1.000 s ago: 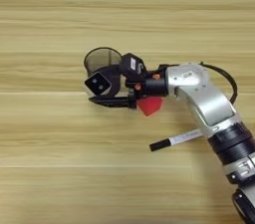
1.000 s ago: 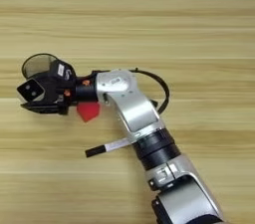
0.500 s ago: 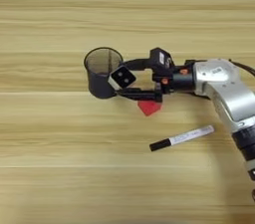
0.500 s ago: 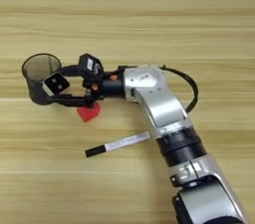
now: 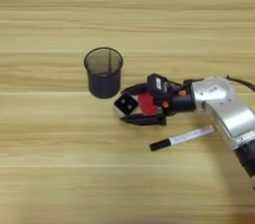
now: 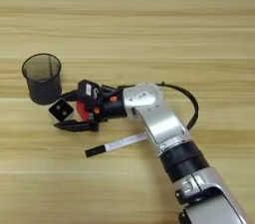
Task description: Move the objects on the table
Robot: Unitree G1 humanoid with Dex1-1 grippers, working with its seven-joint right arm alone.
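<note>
Two head-mounted views, both looking steeply down on the tabletop (image 5: 60,178), wood filling each frame. Close range. Both share the mesh cup (image 5: 103,72), the pen (image 5: 182,138) and the arm's forearm (image 6: 154,116). Left eye view reaches further left; right eye view shows more arm toward the bottom right.

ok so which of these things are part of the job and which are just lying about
Job: red cube, in the claw; pen.
Lying about, it seems: black mesh cup, standing apart on the table.
</note>
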